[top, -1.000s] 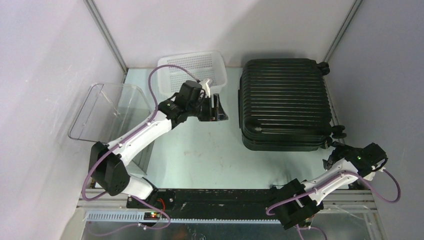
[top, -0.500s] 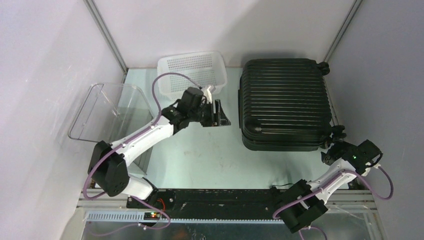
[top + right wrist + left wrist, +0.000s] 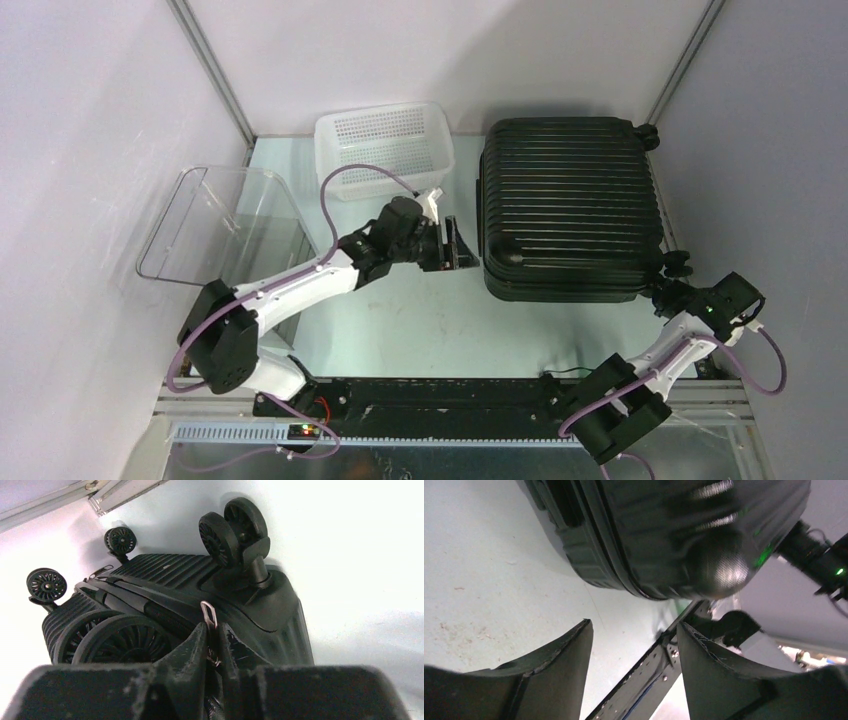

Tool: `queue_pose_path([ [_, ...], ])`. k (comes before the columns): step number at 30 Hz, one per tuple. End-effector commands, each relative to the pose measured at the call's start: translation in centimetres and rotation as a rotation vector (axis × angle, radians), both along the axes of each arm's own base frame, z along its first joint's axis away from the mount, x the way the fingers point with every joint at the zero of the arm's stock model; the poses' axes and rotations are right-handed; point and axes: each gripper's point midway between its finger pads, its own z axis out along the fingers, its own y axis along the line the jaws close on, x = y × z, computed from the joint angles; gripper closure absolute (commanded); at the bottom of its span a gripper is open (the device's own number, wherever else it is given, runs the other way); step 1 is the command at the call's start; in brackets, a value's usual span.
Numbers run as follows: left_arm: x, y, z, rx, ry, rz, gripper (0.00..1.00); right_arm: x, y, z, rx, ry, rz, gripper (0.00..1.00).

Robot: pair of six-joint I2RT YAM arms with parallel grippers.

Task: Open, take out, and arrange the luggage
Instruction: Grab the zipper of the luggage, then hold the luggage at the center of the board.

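Note:
The luggage (image 3: pixel 570 205) is a large black ribbed hard-shell suitcase lying flat and closed at the back right of the table. From the right wrist I see its wheeled end (image 3: pixel 200 595) with several small black wheels. My right gripper (image 3: pixel 213 629) is at the suitcase's near right corner, shut on a thin metal zipper pull (image 3: pixel 208 612) that sticks up between its fingers. My left gripper (image 3: pixel 458 245) hovers just left of the suitcase's near left corner, open with nothing between its fingers. The suitcase's corner (image 3: pixel 649 540) fills the top of the left wrist view.
A white perforated basket (image 3: pixel 385 135) stands at the back, left of the suitcase. A clear plastic bin (image 3: pixel 215 220) sits at the far left. Frame posts rise at both back corners, and the right wall runs close beside the suitcase.
My right gripper has closed onto the zipper pull at the suitcase's wheeled corner. My left gripper has moved right from the basket toward the suitcase's near left corner, still open.

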Motion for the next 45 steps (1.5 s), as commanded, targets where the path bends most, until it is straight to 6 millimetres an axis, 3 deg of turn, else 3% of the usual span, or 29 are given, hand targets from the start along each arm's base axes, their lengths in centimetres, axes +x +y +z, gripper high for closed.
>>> queue_pose_path([
  [1,3.6,-0.1,3.0,-0.177,0.043,0.190,0.33,-0.4,-0.7,-1.0,-0.004,0.032,-0.024,0.87],
  [2,3.6,0.0,1.9,-0.190,0.082,0.216,0.34,-0.4,-0.8,-1.1,-0.006,0.034,-0.023,0.94],
  [3,4.3,-0.5,2.9,-0.277,0.122,0.260,0.34,-0.3,-0.9,-1.0,-0.014,0.029,-0.021,0.97],
  [4,4.4,-0.5,1.4,-0.286,0.172,0.289,0.35,-0.3,-0.9,-1.0,-0.015,0.028,-0.017,1.00],
  [5,5.1,-1.0,2.5,-0.372,0.193,0.317,0.36,-0.1,-1.0,-0.9,-0.020,0.021,-0.013,1.00],
  [6,5.5,-1.3,1.8,-0.388,0.212,0.330,0.38,0.0,-1.0,-0.9,-0.020,0.018,-0.002,1.00],
  [7,6.0,-1.8,2.6,-0.424,0.196,0.327,0.39,0.0,-1.0,-0.9,-0.023,0.015,0.002,1.00],
  [8,7.0,-2.5,2.7,-0.416,0.179,0.326,0.41,0.1,-1.0,-1.0,-0.024,0.017,0.011,1.00],
  [13,10.9,-2.4,-0.9,-0.240,0.115,0.384,0.42,0.0,-0.9,-1.2,-0.034,0.024,0.037,1.00],
  [21,15.5,-0.3,-3.5,-0.167,0.068,0.504,0.51,-0.1,-1.0,-1.3,-0.037,0.025,0.046,1.00],
  [23,16.2,-0.4,-3.3,-0.155,0.049,0.503,0.54,-0.1,-1.0,-1.3,-0.039,0.025,0.048,1.00],
  [32,18.0,-2.5,-5.2,-0.146,0.069,0.468,0.57,-0.2,-1.1,-1.2,-0.049,0.023,0.055,1.00],
  [38,17.5,-2.8,-7.0,-0.067,0.095,0.480,0.59,-0.5,-1.2,-1.1,-0.056,0.026,0.051,1.00],
  [45,17.2,-4.5,-8.6,-0.046,0.112,0.441,0.59,-0.6,-1.2,-1.3,-0.061,0.034,0.058,1.00],
])
